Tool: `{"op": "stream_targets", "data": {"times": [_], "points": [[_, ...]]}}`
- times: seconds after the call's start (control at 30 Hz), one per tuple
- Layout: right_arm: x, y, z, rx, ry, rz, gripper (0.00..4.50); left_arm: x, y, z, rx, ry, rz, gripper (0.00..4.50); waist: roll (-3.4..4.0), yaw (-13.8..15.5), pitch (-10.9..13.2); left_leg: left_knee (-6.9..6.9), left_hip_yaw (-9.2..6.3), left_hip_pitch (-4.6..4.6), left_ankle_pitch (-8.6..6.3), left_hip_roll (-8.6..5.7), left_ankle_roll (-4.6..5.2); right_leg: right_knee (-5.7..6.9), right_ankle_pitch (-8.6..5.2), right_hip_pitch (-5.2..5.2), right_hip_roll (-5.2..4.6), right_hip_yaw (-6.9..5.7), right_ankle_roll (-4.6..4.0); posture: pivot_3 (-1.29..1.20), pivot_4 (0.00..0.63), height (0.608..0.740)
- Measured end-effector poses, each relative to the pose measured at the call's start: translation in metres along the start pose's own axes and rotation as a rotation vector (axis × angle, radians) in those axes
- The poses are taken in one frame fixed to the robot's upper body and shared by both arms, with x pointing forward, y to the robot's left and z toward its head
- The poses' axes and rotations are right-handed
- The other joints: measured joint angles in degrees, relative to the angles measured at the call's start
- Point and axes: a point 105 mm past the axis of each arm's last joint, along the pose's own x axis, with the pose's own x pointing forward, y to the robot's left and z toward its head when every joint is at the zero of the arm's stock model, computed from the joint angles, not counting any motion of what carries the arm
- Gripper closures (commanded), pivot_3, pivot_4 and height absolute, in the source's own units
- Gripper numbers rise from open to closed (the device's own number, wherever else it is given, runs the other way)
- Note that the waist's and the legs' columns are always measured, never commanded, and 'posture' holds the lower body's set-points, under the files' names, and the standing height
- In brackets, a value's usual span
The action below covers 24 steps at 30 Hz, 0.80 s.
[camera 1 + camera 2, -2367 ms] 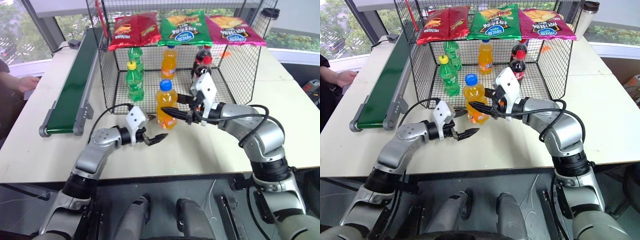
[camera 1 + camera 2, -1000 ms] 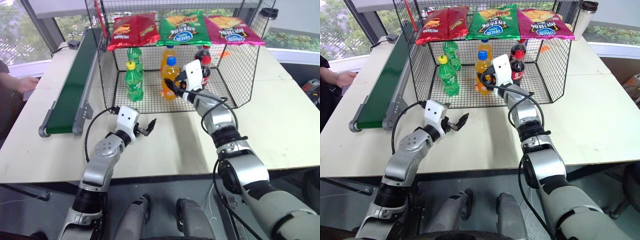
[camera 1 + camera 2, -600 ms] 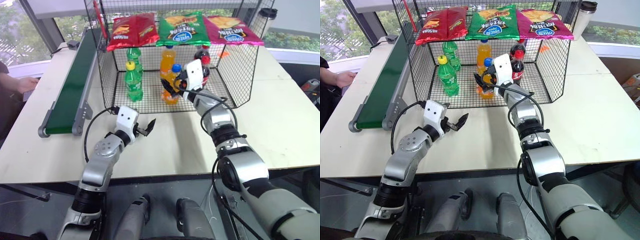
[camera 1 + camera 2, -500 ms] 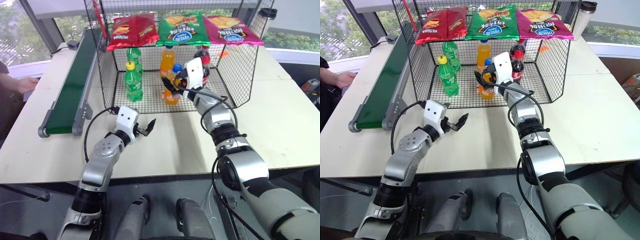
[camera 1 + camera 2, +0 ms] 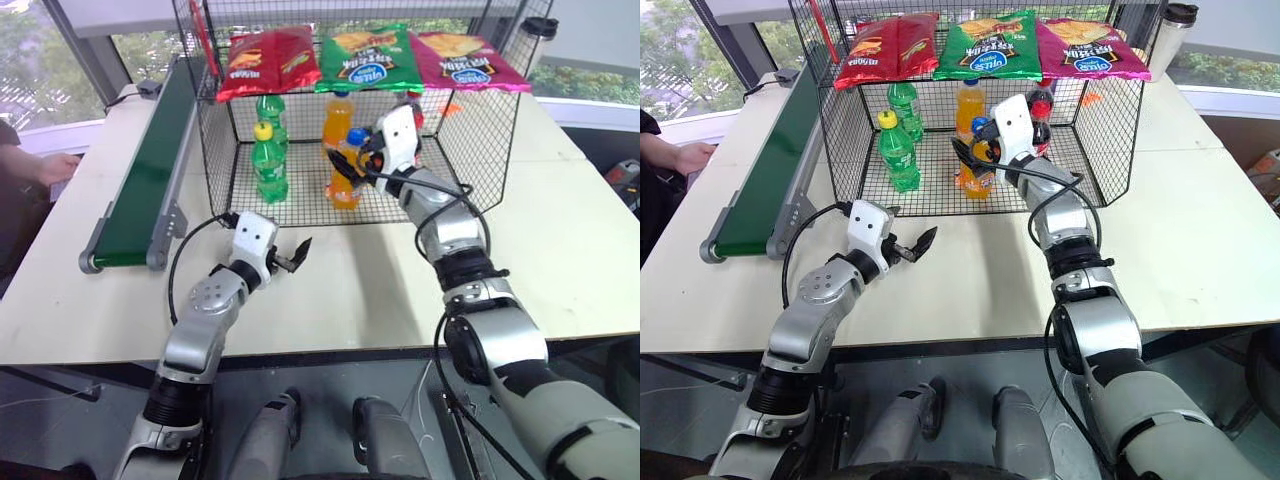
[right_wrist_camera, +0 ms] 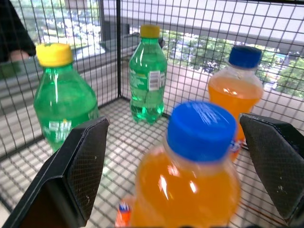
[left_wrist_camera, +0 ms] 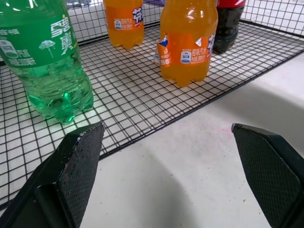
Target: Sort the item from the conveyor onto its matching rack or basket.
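Orange soda bottle is standing upright on the mesh floor of the black wire cage, near the open front edge, blue cap up. It stands free: the right wrist view has it between the two fingers with a gap on each side.

Right gripper is reaching into the cage front, fingers spread wide either side of the bottle's cap and shoulder, holding nothing. Left gripper hangs over bare tabletop outside the cage, at about 7 o'clock from the bottle, fingers apart, empty, pointed toward the cage front.

Inside the cage: second orange bottle at 12 o'clock behind the first, two green bottles with yellow caps at 9 to 10 o'clock, a dark cola bottle with a red cap at about 2 o'clock, mostly behind the right wrist. Three chip bags lie flat on the mesh top: red, green, magenta.

Surface: pale off-white table, plain, slightly scuffed; a seam runs across it on the right side by the cage. Conveyor runs along the cage's left side, dark green belt with grey rails, rounded end at about 8 o'clock from the cage, nothing on the belt.

Room: windows behind with trees outside. A lidded travel cup sits at the far right corner, about 1 o'clock. A person's hand rests at the table's left edge, beyond the conveyor.
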Motion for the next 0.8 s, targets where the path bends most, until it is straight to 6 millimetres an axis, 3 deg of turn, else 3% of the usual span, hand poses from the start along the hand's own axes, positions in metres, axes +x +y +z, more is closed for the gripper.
{"op": "stream_targets", "data": {"times": [0.17,0.33,0.57,0.8], "points": [[-0.029,0.0,-0.01,-0.032,0.064,0.067,0.02,0.0,-0.004,0.0,0.003,0.002,-0.029,0.0,0.0,0.11,0.0,0.0,-0.01,-0.01,0.01,0.01,0.01,0.0,-0.01,0.0,-0.01,0.0,0.01,0.0,0.15,0.738],[-0.074,0.02,-0.032,-0.027,0.194,0.227,0.02,-0.006,-0.001,-0.008,0.026,0.037,-0.057,0.0,0.0,0.11,0.0,0.0,0.01,-0.02,-0.06,0.0,-0.08,-0.02,-0.12,0.01,-0.09,-0.01,-0.18,0.0,0.15,0.738],[-0.127,0.048,-0.065,0.042,0.364,0.376,0.02,-0.013,-0.014,-0.004,-0.019,0.025,-0.177,0.0,0.0,0.16,-0.01,0.02,0.02,-0.01,-0.08,0.01,-0.11,-0.06,-0.16,0.05,-0.2,-0.01,-0.21,0.0,0.15,0.738],[-0.138,0.055,-0.072,0.081,0.402,0.392,0.02,-0.017,-0.016,-0.01,-0.027,0.053,-0.207,0.0,-0.01,0.2,-0.01,0.04,0.02,-0.02,-0.08,0.02,-0.11,-0.08,-0.16,0.06,-0.23,-0.01,-0.21,0.0,0.15,0.738]]}}
